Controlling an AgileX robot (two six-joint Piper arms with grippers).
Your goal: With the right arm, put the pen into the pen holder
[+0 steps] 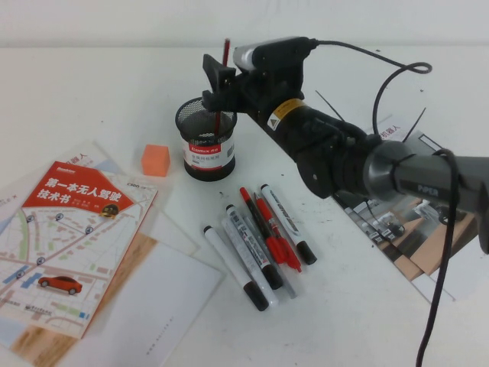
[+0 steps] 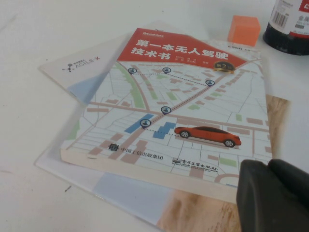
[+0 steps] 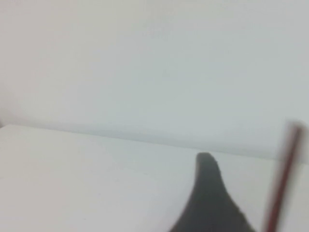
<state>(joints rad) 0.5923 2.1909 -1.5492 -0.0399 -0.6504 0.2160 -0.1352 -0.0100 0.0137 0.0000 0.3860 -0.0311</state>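
Observation:
The black mesh pen holder (image 1: 208, 138) with its red and white label stands at the back middle of the table. My right gripper (image 1: 218, 82) hangs just above its rim. The thin dark red pen (image 1: 223, 73) stands nearly upright between the jaws, its lower end inside the holder. In the right wrist view one black finger (image 3: 208, 193) stands apart from the pen (image 3: 285, 179), so the jaws are open. My left gripper (image 2: 273, 193) is shut and empty, low over a book's near corner.
Several red and white black-capped markers (image 1: 263, 237) lie in front of the holder. An orange cube (image 1: 155, 160) sits to its left. A map-cover book (image 1: 69, 237) on papers lies at the left, and magazines (image 1: 405, 222) lie under the right arm.

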